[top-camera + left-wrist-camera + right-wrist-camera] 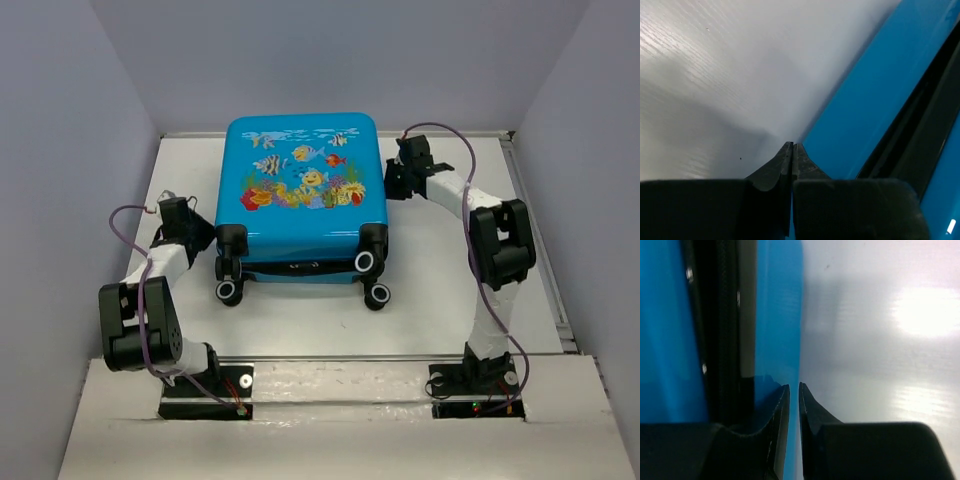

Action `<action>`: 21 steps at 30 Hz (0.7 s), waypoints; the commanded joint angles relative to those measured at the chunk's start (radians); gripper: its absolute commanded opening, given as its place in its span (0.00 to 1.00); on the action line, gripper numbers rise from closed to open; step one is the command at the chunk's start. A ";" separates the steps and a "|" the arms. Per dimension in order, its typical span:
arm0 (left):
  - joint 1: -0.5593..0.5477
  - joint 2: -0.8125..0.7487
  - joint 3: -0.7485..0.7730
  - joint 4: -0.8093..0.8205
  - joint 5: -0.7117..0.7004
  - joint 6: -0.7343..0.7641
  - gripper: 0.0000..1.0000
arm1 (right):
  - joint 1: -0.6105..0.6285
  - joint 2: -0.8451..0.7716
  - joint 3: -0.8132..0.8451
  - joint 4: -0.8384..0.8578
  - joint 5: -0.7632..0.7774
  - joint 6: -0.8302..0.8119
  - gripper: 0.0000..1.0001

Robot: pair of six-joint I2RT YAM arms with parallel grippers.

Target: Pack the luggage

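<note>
Your luggage [300, 190] lay closed and flat on the pale, faintly grained desk [300, 325]. Its glossy blue hard shell faced up, round-cornered, with black wheels [229, 291] toward the arm bases. Your left end effector [792, 146] sat against its smooth left wall, fingers pressed together on nothing. Your right end effector [793, 386] sat beside the black zipper band [720, 315], with only a thin slit between its fingers and nothing in it.

Wore white wrapping along the links of the left arm [165, 262] and right arm [487, 335], with blocky black housings at the joints. Trailed a thin purple cable [118, 218] in a loop beside each. Sat on black base plates [200, 398] at lower frame. Ended in left gripper [792, 146] and right gripper [794, 386], matte dark fingers [771, 172] tapering to thin tips.
</note>
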 commanded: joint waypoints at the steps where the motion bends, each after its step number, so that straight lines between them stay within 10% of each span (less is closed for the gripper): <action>1: -0.095 -0.091 -0.088 0.099 0.048 0.008 0.10 | 0.074 0.125 0.219 0.033 -0.136 -0.013 0.20; 8: -0.454 -0.365 -0.304 0.056 -0.145 -0.042 0.09 | 0.102 0.406 0.823 -0.106 -0.316 0.002 0.32; 13: -0.657 -0.609 -0.328 -0.101 -0.332 -0.134 0.09 | 0.079 0.399 0.956 -0.146 -0.190 0.008 0.91; 21: -0.656 -0.768 0.192 -0.434 -0.695 0.168 0.69 | -0.085 0.092 0.794 -0.157 -0.172 0.017 0.96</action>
